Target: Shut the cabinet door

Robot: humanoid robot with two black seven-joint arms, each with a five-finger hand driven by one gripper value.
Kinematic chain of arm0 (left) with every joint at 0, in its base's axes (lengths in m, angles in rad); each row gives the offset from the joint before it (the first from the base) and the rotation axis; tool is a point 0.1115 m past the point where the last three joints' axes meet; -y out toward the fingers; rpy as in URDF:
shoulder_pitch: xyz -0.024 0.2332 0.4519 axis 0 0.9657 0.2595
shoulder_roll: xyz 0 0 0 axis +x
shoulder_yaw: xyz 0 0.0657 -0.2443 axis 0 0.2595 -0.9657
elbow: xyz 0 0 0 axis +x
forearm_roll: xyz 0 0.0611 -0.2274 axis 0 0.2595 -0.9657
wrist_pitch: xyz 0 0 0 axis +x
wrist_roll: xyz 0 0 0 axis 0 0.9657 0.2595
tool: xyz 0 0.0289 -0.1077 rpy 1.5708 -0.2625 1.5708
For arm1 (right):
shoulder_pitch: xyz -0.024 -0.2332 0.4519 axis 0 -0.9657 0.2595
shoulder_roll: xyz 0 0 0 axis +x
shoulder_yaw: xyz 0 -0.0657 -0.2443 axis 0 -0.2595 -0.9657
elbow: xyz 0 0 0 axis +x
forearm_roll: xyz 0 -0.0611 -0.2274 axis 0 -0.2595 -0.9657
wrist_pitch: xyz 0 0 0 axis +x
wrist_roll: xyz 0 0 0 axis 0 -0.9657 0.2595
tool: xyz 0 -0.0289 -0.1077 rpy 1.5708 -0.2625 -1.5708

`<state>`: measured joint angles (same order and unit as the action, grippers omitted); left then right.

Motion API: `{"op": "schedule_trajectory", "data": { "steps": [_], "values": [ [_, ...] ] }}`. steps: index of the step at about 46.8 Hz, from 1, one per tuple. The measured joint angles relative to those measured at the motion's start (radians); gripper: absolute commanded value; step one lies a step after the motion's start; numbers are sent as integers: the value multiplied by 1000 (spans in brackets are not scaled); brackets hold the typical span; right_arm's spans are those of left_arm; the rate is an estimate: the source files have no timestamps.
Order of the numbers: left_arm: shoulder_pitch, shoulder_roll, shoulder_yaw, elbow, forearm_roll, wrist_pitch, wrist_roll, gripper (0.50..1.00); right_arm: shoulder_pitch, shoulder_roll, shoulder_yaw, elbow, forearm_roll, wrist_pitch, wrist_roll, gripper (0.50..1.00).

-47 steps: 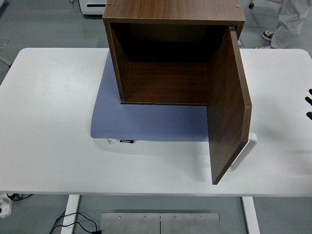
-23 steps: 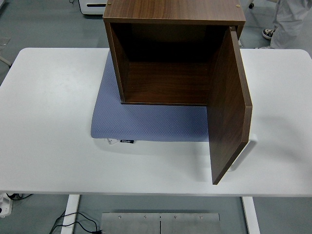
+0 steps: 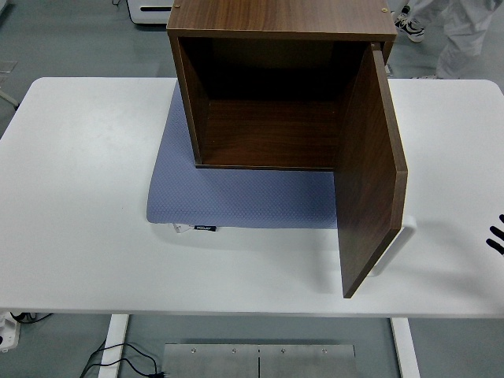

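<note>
A brown wooden cabinet (image 3: 268, 87) is seen at about twelve o'clock on the white surface (image 3: 79, 205), standing on a blue-grey mat (image 3: 236, 201) whose near edge reaches toward the centre. The cabinet's front faces six o'clock and its interior is exposed, dark and with nothing visible inside. The cabinet door (image 3: 370, 169) is hinged on the cabinet's right side and is swung wide open, projecting toward five o'clock, so that its free edge hangs near the surface's near border. A white handle (image 3: 396, 244) is attached low on the outer face of the door, at about four o'clock.

At three o'clock, only a few black fingertips of the right hand (image 3: 496, 235) are shown at the picture's edge, above the surface and well apart from the door. Whether that hand is wide or narrow cannot be told, as too little of it is visible; nothing is seen to be held.

At one o'clock, beyond the surface, the white-clad legs of a person (image 3: 461, 27) are seen on the floor, with a dark shoe (image 3: 409, 27) beside them.
</note>
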<state>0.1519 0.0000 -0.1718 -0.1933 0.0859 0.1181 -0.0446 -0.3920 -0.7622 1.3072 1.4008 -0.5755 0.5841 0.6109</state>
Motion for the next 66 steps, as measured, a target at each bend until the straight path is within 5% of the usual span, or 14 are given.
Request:
{"op": "schedule_trajectory", "data": {
  "steps": [18, 66],
  "values": [
    [0, 0, 0, 0, 0, 0, 0, 1000, -13, 25, -9, 107, -80, -1, 0, 1000],
    [0, 0, 0, 0, 0, 0, 0, 1000, -2, 253, -103, 168, -299, -17, 0, 1000]
  ]
}}
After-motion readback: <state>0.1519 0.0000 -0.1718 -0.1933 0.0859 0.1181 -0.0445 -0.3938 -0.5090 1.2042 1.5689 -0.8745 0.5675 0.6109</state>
